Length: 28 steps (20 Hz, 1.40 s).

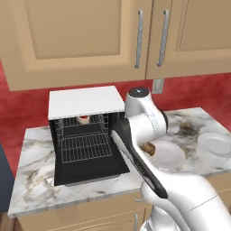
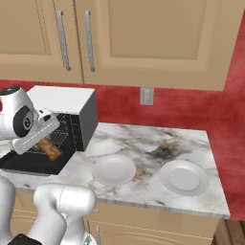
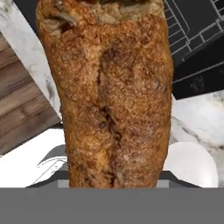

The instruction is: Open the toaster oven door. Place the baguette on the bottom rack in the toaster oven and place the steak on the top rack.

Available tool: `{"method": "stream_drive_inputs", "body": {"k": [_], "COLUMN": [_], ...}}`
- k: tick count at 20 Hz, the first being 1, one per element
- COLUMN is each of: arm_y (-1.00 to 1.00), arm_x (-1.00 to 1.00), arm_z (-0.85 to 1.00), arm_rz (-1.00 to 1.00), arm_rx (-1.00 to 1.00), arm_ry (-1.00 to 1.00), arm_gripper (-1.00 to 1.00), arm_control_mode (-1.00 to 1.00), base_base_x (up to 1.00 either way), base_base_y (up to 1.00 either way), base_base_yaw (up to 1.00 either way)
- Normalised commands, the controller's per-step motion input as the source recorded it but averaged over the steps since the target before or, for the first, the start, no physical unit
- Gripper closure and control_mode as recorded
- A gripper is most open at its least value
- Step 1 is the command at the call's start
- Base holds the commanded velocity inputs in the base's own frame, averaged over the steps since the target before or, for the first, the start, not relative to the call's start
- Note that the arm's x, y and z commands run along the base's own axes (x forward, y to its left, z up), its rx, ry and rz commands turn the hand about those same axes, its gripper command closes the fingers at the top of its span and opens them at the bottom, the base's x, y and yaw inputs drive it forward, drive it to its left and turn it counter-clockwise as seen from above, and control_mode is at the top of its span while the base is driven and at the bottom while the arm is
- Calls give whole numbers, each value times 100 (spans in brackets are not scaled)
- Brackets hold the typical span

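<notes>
The hand (image 2: 47, 143) is closed on the baguette (image 3: 114, 94), holding it in the air just in front of the oven (image 1: 85, 102), above the lowered door (image 1: 90, 169). The hand view brings the loaf up close: a long golden-brown oblong with a rough, crackled crust and a split running down its length, with black door and wire grid behind it and a white plate (image 3: 192, 164) below. The right base view shows what that view cannot: the baguette (image 2: 49, 148) hangs tilted from the hand over the door (image 2: 33, 165), level with the oven mouth. In the left base view the arm covers most of the loaf, and a brown end (image 1: 148, 148) peeks out beside the wrist, over a plate (image 1: 169, 155). That view alone looks straight into the oven: a black box with a flat white top, the door folded down flat on the surface (image 1: 40, 180), two thin grey wire racks, the bottom rack (image 1: 85, 146) bare and the steak (image 1: 84, 119), reddish with a pale rim, lying at the back on the top rack (image 1: 81, 122). The surface is veined marble; right of the oven sit round white plates, smooth and shallow, another plate (image 2: 184, 178) farthest from it. Tan wood cabinets with grey bar handles hang above a red wall.
</notes>
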Motion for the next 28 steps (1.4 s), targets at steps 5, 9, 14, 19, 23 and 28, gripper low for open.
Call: {"method": "stream_drive_inputs", "body": {"k": [5, 9, 14, 19, 23, 28], "arm_y": [100, 100, 80, 28, 2, 3], "arm_x": [30, 65, 83, 64, 49, 41], "arm_z": [-16, -55, -52, -4, -20, -44], "arm_rz": [38, 36, 18, 1, 0, 0], "arm_rx": [-23, -18, -11, -4, -9, -8], "arm_ry": [-10, -2, -1, -1, 6, 3], "arm_gripper": [100, 100, 100, 100, 100, 100], "arm_control_mode": [-100, -100, -100, -100, -100, -100], "base_base_x": [0, 0, 0, 0, 0, 0], "base_base_y": [0, 0, 0, 0, 0, 0], "base_base_yaw": [0, 0, 0, 0, 0, 0]}}
